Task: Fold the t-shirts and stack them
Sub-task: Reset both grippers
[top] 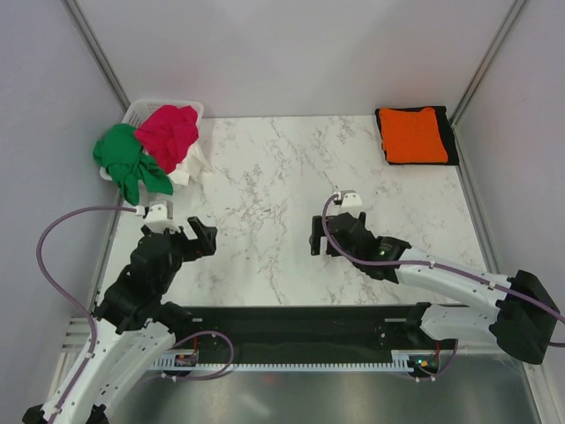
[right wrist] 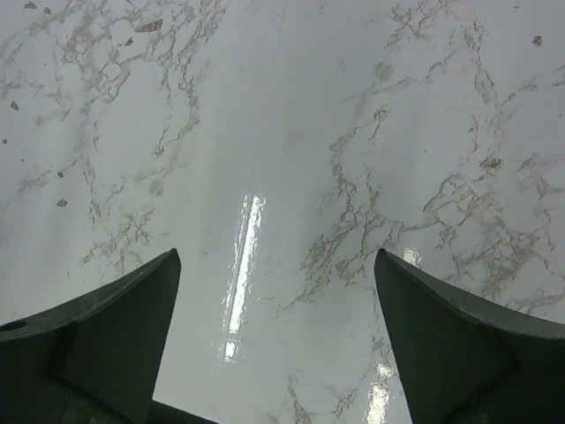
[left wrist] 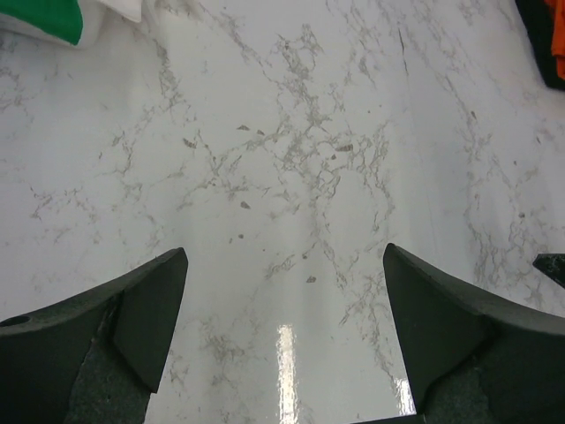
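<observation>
A folded orange t-shirt point(top: 415, 134) lies on a folded black t-shirt point(top: 452, 132) at the table's back right; a corner of that stack shows in the left wrist view point(left wrist: 549, 44). A magenta-red t-shirt point(top: 168, 134), a green t-shirt point(top: 125, 159) and a white t-shirt point(top: 187, 166) hang crumpled out of a white basket point(top: 141, 111) at the back left. The green cloth also shows in the left wrist view point(left wrist: 44, 19). My left gripper point(top: 199, 240) is open and empty over bare marble. My right gripper point(top: 320, 238) is open and empty near the table's middle.
The marble table point(top: 265, 203) is bounded by grey walls at the back and sides. A black rail point(top: 291, 320) runs along the near edge between the arm bases. Purple cables loop off both arms.
</observation>
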### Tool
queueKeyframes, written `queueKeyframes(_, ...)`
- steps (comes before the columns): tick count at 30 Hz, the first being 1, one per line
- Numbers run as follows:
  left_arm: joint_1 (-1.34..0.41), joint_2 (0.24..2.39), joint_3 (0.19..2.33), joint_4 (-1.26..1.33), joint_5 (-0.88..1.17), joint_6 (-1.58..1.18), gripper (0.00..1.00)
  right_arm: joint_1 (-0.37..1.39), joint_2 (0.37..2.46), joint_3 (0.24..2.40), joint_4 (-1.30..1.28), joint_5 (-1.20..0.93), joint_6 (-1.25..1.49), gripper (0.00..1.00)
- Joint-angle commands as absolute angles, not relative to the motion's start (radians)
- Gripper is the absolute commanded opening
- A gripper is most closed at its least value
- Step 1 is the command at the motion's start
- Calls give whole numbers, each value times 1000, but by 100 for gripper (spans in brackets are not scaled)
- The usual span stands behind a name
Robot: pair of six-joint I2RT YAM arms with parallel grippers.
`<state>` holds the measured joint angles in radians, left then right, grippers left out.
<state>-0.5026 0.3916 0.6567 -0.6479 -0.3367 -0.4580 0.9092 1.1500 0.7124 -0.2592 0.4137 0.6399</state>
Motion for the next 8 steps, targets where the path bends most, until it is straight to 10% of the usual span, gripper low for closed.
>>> queueKeyframes(1,-508,390,646,-554,-376,-411,100,925,1158,730,-259,468,624,98)
queueKeyframes(8,-506,433,653,-558,-367,-407,100,937,1118,679,-213,512,646,98)
